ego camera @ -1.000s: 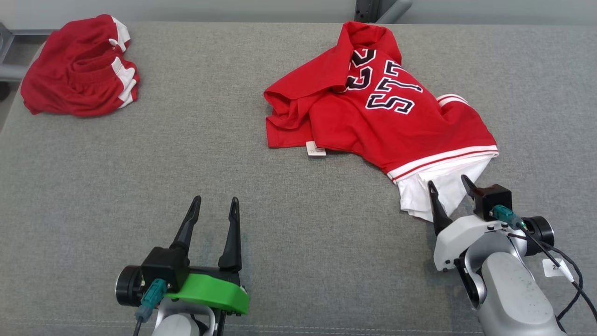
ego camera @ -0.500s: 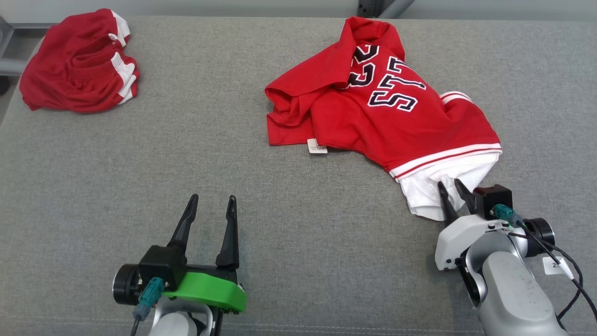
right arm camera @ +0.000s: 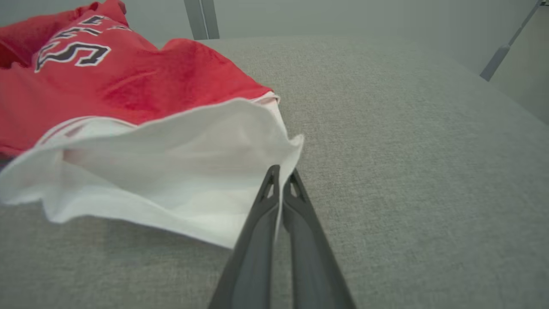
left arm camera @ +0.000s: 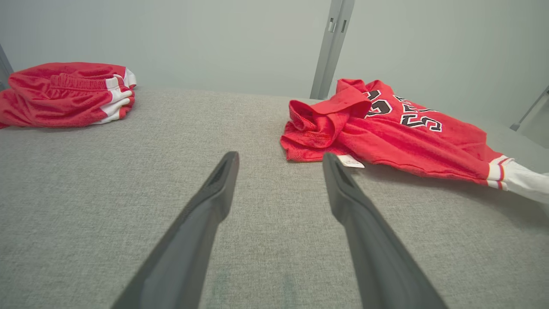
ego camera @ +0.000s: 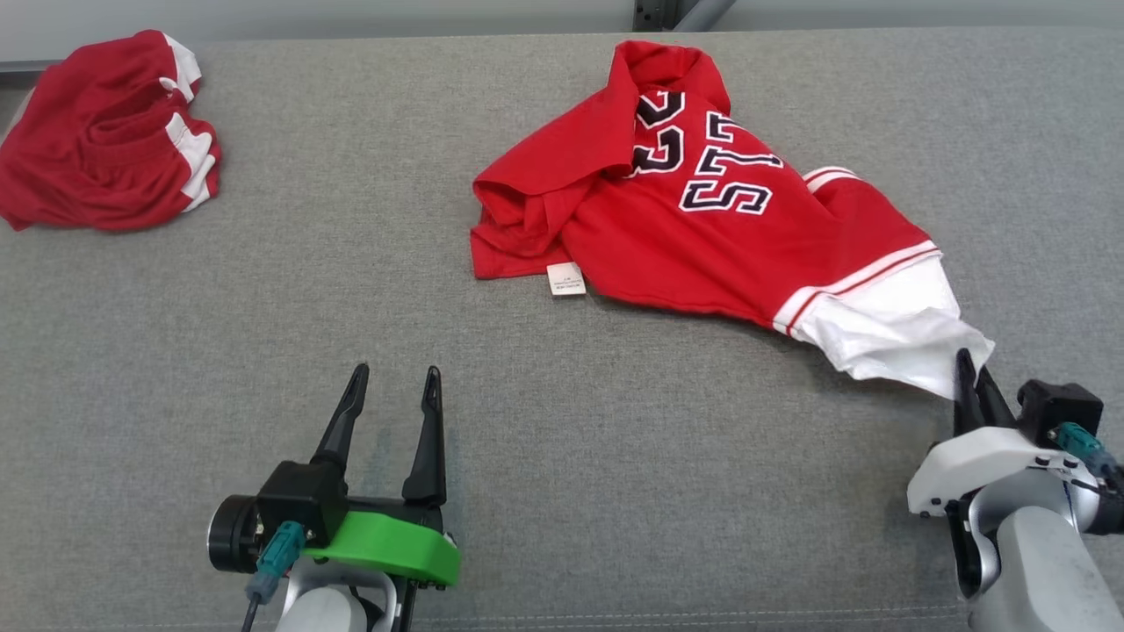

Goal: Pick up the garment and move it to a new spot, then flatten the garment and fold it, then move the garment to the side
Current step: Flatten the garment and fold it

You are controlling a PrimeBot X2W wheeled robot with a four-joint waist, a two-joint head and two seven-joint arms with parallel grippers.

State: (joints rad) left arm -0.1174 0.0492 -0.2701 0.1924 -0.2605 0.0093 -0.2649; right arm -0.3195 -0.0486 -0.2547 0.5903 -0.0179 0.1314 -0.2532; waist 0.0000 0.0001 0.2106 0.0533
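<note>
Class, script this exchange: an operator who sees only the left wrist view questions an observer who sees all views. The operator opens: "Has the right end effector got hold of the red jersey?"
Observer: Yes, the right end effector is shut on the red jersey.
Operator: Where on it?
Observer: At a corner of its white hem, the end towards the robot's right.
Operator: Is the hem flat there?
Observer: No. The right wrist view shows its layers gaping open, with shadow under the lower edge on the grey surface.
</note>
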